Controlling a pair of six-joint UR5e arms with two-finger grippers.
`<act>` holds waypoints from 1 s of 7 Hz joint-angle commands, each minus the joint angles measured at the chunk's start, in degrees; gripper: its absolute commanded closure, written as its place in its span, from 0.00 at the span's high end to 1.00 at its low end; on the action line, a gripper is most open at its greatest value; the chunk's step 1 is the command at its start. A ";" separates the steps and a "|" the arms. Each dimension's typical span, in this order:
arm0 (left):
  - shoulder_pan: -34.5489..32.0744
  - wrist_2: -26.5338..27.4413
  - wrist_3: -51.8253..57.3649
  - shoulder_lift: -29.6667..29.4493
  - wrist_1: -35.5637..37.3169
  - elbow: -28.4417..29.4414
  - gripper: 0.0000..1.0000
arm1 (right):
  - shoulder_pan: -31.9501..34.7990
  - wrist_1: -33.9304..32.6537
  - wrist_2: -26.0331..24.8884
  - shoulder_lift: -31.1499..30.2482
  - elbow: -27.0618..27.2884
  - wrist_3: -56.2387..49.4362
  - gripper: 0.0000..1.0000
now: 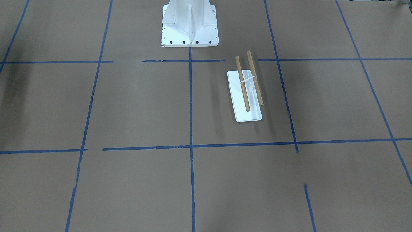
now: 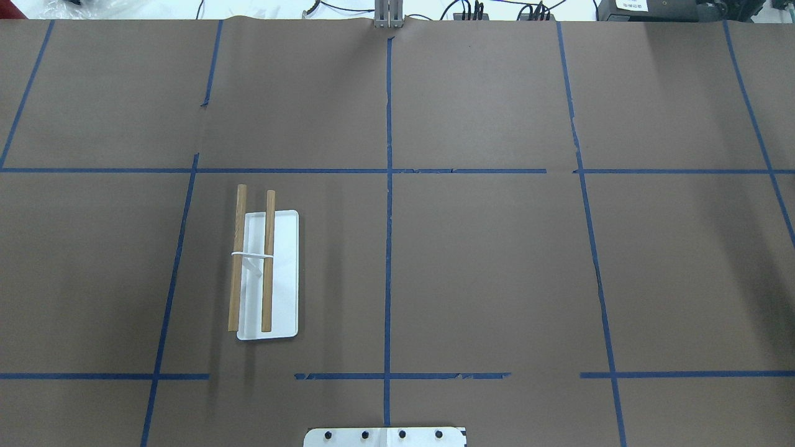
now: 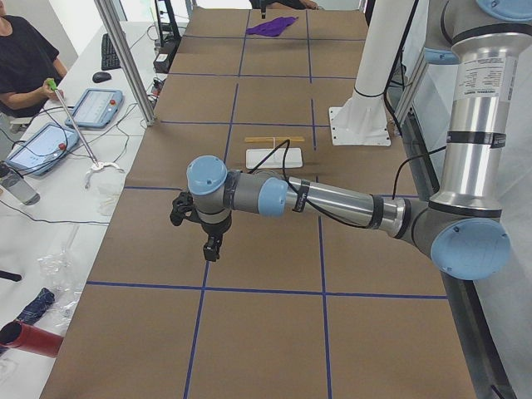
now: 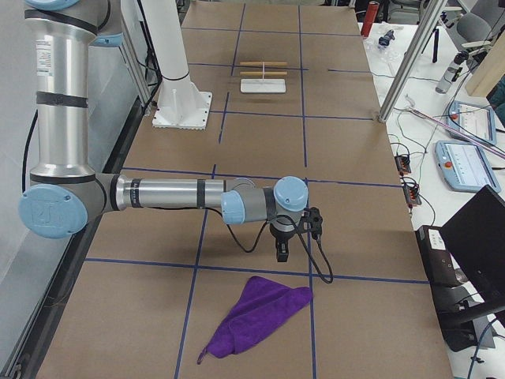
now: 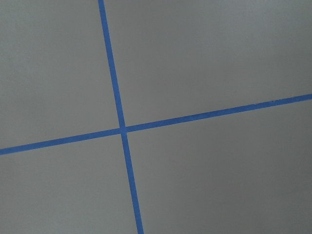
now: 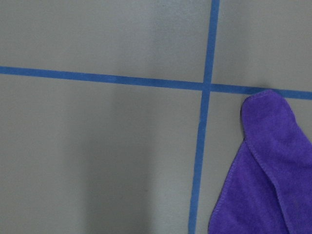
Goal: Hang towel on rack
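Observation:
The rack (image 1: 249,115) is a small white tray base with two wooden rods (image 1: 242,84) on a white support. It stands on the brown table on my left side, and also shows in the overhead view (image 2: 286,273) and both side views (image 3: 274,155) (image 4: 263,85). The purple towel (image 4: 256,316) lies crumpled flat at the table's far right end, and its corner shows in the right wrist view (image 6: 265,170). My right gripper (image 4: 282,253) hangs just short of the towel. My left gripper (image 3: 212,249) hangs over bare table, well past the rack. I cannot tell whether either is open.
The white bolted pedestal (image 1: 190,25) stands at the robot's side of the table, near the rack. Blue tape lines (image 5: 122,129) grid the brown table. An operator (image 3: 21,58) sits at a side table with tablets (image 3: 91,106) and cables.

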 commanded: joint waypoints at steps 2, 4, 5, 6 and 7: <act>0.10 -0.15 -0.11 0.41 0.08 -0.07 1.00 | 0.00 11.53 -1.71 -1.22 -9.79 -2.55 1.00; 0.10 -0.24 -0.11 0.94 0.08 -0.07 1.00 | -0.08 11.62 -1.62 -5.78 -9.27 -2.55 0.99; 0.10 -0.33 -0.11 0.94 0.08 -0.07 1.00 | -0.35 11.62 -1.71 -7.54 -9.36 -2.55 0.88; 0.10 -0.50 -0.11 1.03 0.08 -0.07 1.00 | -0.70 11.62 -1.89 -8.69 -9.71 -3.07 0.83; 0.10 -0.59 -0.11 1.03 0.08 0.01 1.00 | -0.87 11.53 -3.02 -9.57 -10.32 -3.86 0.82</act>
